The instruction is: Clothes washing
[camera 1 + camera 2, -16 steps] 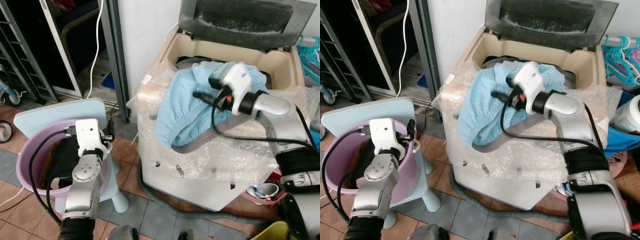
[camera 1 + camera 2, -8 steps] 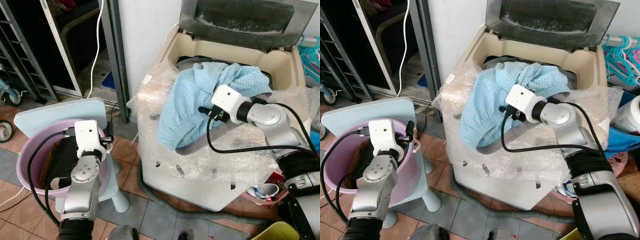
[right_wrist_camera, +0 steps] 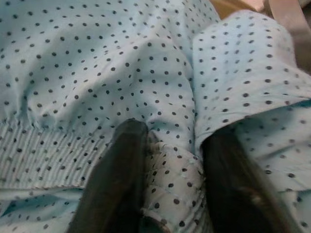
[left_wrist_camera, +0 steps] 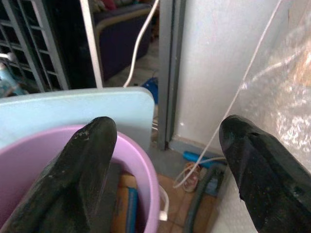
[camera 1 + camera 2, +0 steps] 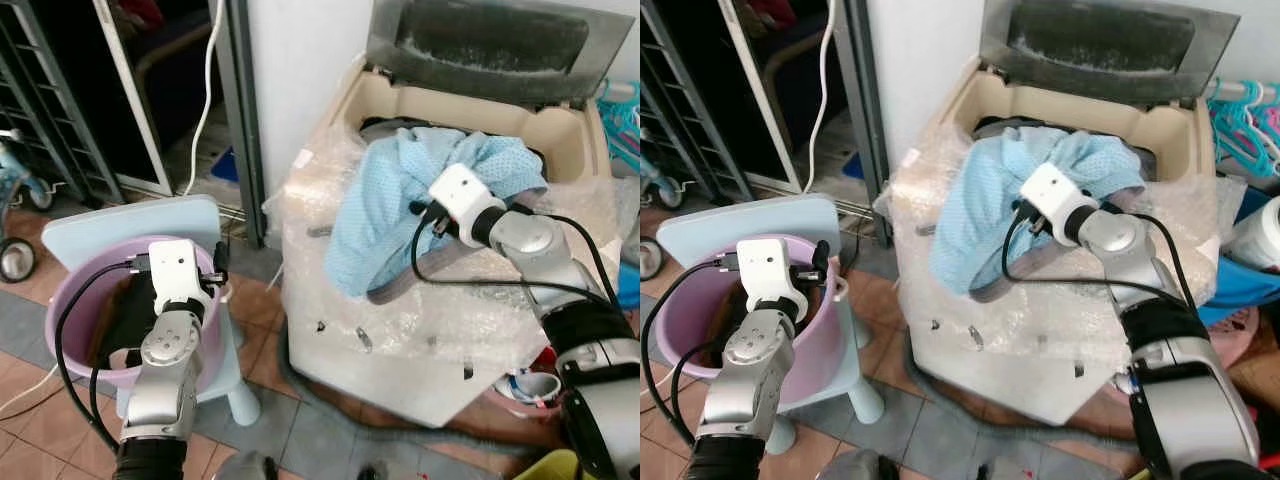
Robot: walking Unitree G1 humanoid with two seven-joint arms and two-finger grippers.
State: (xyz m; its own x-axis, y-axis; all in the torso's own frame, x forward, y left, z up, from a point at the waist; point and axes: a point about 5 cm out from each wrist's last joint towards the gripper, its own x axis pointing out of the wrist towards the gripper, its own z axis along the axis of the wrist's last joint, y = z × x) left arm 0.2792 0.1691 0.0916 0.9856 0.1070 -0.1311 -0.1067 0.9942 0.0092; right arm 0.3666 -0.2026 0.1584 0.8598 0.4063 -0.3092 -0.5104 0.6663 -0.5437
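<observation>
One blue garment in right gripper

No readable text, label, brand or number shows on anything here.

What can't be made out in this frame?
- Washing machine drum: the blue dotted garment draped over the opening hides it in the eye views.
- Right gripper: a garment fold hides part of one tip in the right wrist view.
- Purple tub contents: dark, partly behind the left arm.
</observation>
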